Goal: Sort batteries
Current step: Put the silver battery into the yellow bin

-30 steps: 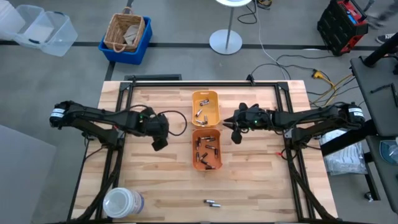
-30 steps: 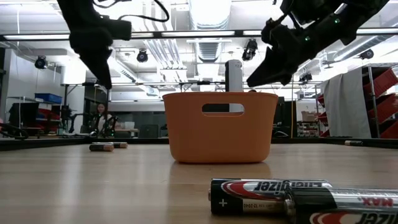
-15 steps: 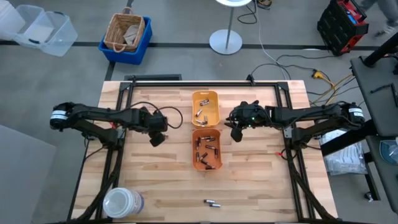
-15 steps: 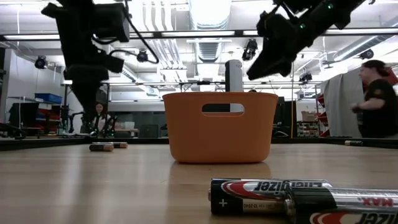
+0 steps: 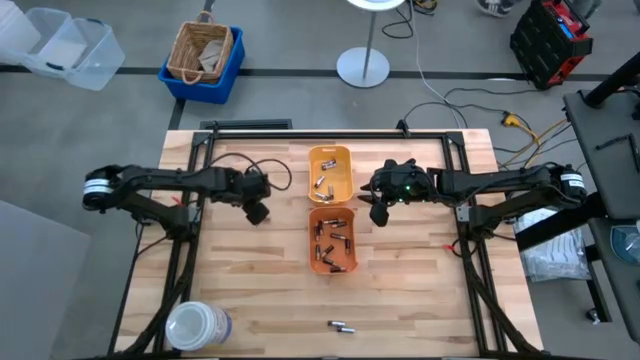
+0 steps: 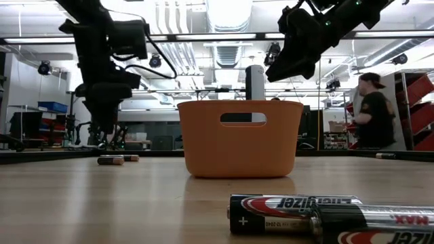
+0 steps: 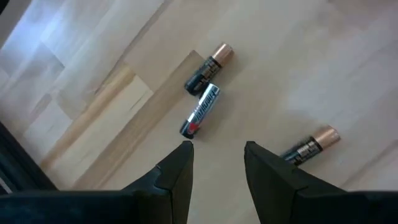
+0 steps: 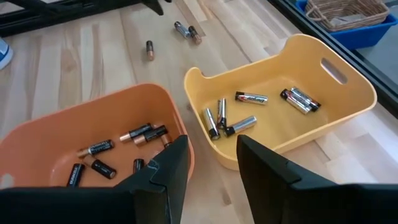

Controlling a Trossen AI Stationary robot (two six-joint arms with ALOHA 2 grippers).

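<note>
My left gripper (image 7: 217, 155) stands open over the table's left half (image 5: 258, 212), above three loose batteries: a silver one (image 7: 200, 112), a dark copper-capped one (image 7: 208, 65) and another (image 7: 308, 146), all lying flat on the wood. My right gripper (image 8: 211, 155) hangs open beside the trays (image 5: 378, 212), with nothing between its fingers. The yellow tray (image 5: 330, 172) and the orange tray (image 5: 332, 240) each hold several batteries. Two more batteries (image 5: 341, 326) lie near the table's front edge.
A white jar (image 5: 195, 325) stands at the near left corner. Black frame rails (image 5: 330, 130) run along the far edge. A person (image 6: 369, 112) stands in the room behind the table. Bare wood shows between the trays and the front edge.
My left gripper has gone toward the table's far edge and come lower over the loose batteries, turning as it went. The person in the room behind has walked toward the left of the low view.
</note>
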